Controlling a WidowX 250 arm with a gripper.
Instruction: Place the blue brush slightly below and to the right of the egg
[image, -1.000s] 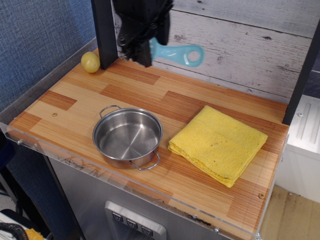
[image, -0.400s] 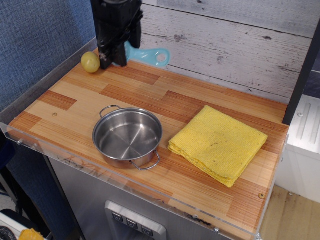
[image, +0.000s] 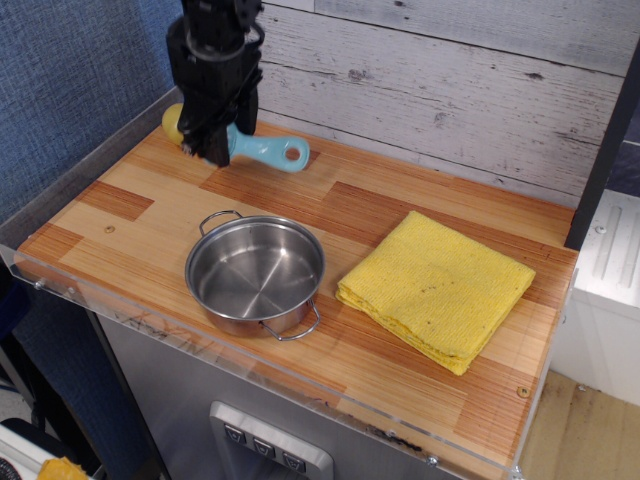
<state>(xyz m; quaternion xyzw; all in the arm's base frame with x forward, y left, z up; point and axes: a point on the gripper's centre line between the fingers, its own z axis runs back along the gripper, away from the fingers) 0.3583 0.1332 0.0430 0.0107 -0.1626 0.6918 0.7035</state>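
On the desk (image: 150, 215) stand one steel pot (image: 256, 273), one folded yellow cloth (image: 436, 286) and one egg (image: 173, 121), and one blue brush (image: 268, 151) is held just above the desk, with the pot taken as landmark. The brush, behind the pot, is light blue with a flat handle ending in an oval hole; its head is hidden by the gripper (image: 212, 145), whose jaws hold it. The egg, pale yellow, sits behind-left of the pot, partly hidden by the gripper.

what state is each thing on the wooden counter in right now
small light-blue plastic brush: gripped at its head end, handle sticking out to the right, low over the counter
black gripper: shut on the brush
small pale-yellow egg: mostly hidden behind the gripper
round steel pot: upright, empty
folded yellow cloth: lying flat, folded
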